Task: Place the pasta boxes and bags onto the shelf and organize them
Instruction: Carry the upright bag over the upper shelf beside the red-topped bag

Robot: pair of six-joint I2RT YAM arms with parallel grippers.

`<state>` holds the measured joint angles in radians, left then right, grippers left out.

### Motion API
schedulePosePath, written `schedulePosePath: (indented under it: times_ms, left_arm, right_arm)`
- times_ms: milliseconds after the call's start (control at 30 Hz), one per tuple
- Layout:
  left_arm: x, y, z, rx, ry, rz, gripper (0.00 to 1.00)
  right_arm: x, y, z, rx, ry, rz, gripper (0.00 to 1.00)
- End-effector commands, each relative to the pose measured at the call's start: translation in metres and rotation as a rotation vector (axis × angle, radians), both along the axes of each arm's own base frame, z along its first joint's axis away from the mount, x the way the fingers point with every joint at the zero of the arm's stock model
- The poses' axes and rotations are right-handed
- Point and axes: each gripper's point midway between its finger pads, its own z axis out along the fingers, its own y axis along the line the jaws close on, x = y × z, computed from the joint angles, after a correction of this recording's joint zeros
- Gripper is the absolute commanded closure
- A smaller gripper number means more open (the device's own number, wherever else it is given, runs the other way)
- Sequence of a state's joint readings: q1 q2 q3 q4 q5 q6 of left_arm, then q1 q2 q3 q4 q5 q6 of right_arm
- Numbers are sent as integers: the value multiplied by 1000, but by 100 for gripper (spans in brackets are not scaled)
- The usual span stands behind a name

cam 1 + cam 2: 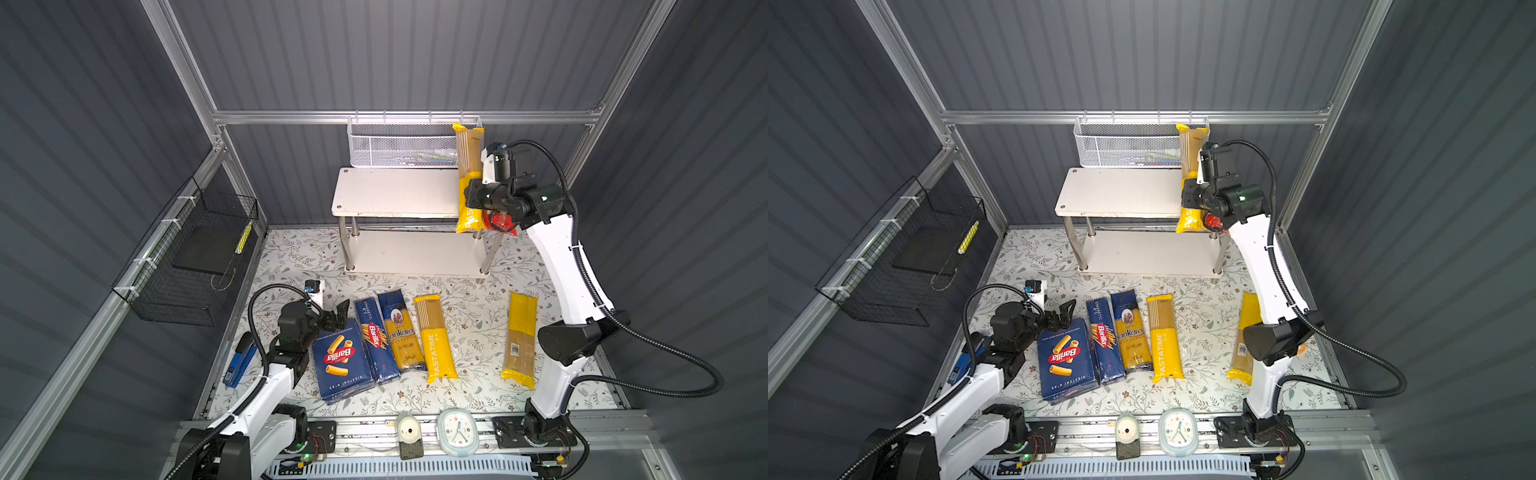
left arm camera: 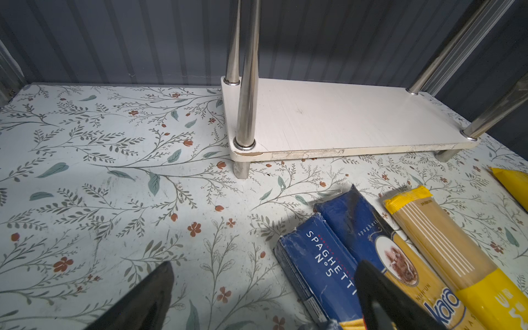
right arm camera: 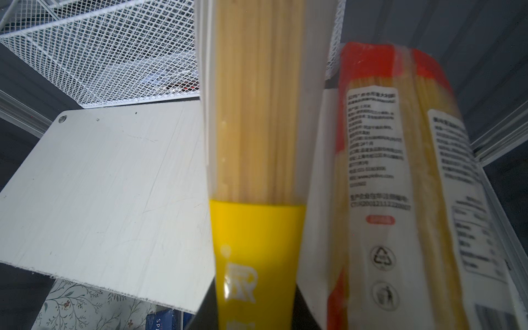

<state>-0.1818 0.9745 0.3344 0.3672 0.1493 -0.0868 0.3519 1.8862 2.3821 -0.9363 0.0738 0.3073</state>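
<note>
Floral-patterned table (image 1: 478, 299) spanning the cell floor. At its far side, white two-tier shelf (image 1: 395, 191) on chrome tube legs, with the lower board (image 2: 343, 120) close ahead in the left wrist view. Black wire basket (image 1: 187, 266) fixed to the left wall. White mesh basket (image 1: 395, 145) hung on the back rail, just behind the shelf.

Flat on the table in front of the shelf, in a row from left to right:
- wide Barilla box (image 1: 340, 361);
- narrow Barilla box (image 1: 374, 340), touching it;
- blue Ankara bag (image 1: 401, 332), tight against that;
- yellow PASTATIME bag (image 1: 436, 338), just beside;
- well apart, near the right arm, yellow-clear bag (image 1: 519, 338) with a barcode.

Over the right end of the upper board, second PASTATIME bag (image 1: 469, 166), lengthwise front to back. Far end overlapping the mesh basket in both top views; contact with the board not discernible. Just beside it, red-clear bag (image 3: 385, 171), mostly hidden by the right arm in the top views, only a red end visible at the shelf's front right corner.

Right end effector (image 1: 471, 195) clenched around the middle of the second PASTATIME bag. Left end effector (image 1: 337, 316) released, jaws spread, hovering over the far end of the wide Barilla box and gripping nothing. Dark fingertips (image 2: 143, 300) well apart in the left wrist view.
</note>
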Motion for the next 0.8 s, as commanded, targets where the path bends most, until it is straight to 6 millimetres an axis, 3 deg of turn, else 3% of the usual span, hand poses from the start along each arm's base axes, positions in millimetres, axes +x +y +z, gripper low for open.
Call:
schedulePosePath:
  times_ms: [0, 400, 767]
  left_arm:
    - [1, 1, 2, -4, -10, 10, 0]
    - [1, 1, 3, -3, -13, 8, 0]
    - [1, 1, 1, -2, -6, 9, 0]
  right_arm:
    - [13, -2, 32, 47, -124, -17, 86]
    - [17, 2, 23, 69, -111, -12, 77]
    - [16, 2, 27, 89, -133, -17, 67]
